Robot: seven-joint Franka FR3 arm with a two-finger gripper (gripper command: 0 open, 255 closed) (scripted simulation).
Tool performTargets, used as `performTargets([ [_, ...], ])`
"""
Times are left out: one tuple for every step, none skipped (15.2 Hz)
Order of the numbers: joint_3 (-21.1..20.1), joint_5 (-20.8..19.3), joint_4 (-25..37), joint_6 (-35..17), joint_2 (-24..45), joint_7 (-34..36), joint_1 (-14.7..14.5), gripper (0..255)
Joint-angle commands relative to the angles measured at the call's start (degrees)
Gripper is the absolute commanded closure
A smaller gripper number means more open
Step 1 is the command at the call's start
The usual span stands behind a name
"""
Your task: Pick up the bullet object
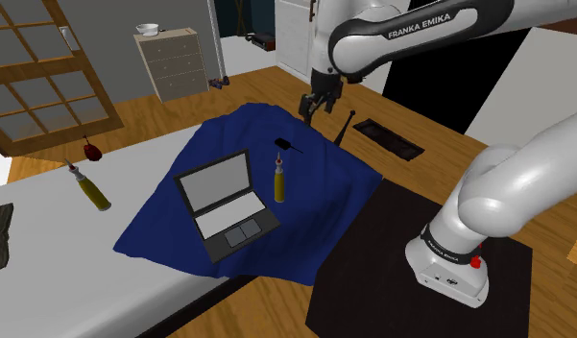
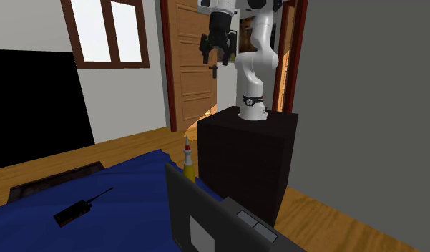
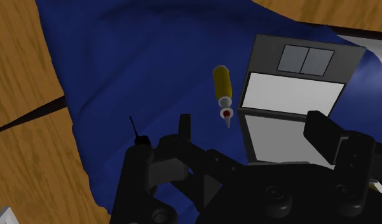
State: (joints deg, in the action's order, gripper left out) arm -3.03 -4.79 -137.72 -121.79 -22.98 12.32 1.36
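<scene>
Shoulder view, left to right: a similar olive-yellow, red-tipped object (image 1: 92,190) lies tilted on the bare white counter (image 1: 46,250). An open grey laptop (image 1: 224,204) rests on a rumpled dark blue cloth (image 1: 156,226). Just beside the laptop's right edge stands the olive-yellow bullet-shaped object (image 1: 279,181), upright, with a pale neck and red tip. A small black handheld radio (image 1: 287,144) lies on the cloth near it. The all-black pincer (image 1: 313,108) hangs above the cloth's far edge, well apart from the bullet-shaped object, fingers spread wide and empty. The white arm (image 1: 488,192) rises from its dark stand (image 1: 372,278).
</scene>
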Motion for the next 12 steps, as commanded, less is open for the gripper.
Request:
performTargets([
  [0.1, 0.0, 0.0, -3.4, 3.5, 0.4, 0.2, 0],
  [0.2, 0.0, 0.2, -5.1, 5.5, 0.6, 0.3, 0],
  [0.2, -0.1, 0.5, -6.7, 7.5, 0.8, 0.5, 0],
  [0.3, -0.1, 0.9, -8.3, 9.6, 1.0, 0.6, 0],
  [0.3, -0.1, 1.3, -9.8, 11.7, 1.2, 0.7, 0],
  [0.3, -0.1, 1.9, -11.3, 13.8, 1.4, 0.7, 0],
  [0.4, -0.2, 2.5, -12.7, 15.9, 1.5, 0.8, 0],
  [0.4, -0.2, 3.2, -14.1, 18.1, 1.7, 0.9, 0],
  [0.5, -0.2, 3.9, -15.4, 20.2, 1.9, 1.0, 0],
  [0.5, -0.2, 4.8, -16.7, 22.4, 2.1, 1.1, 0],
  [0.6, -0.2, 5.7, -17.9, 24.6, 2.2, 1.1, 0],
  [0.6, -0.2, 6.6, -19.0, 26.9, 2.4, 1.2, 0],
])
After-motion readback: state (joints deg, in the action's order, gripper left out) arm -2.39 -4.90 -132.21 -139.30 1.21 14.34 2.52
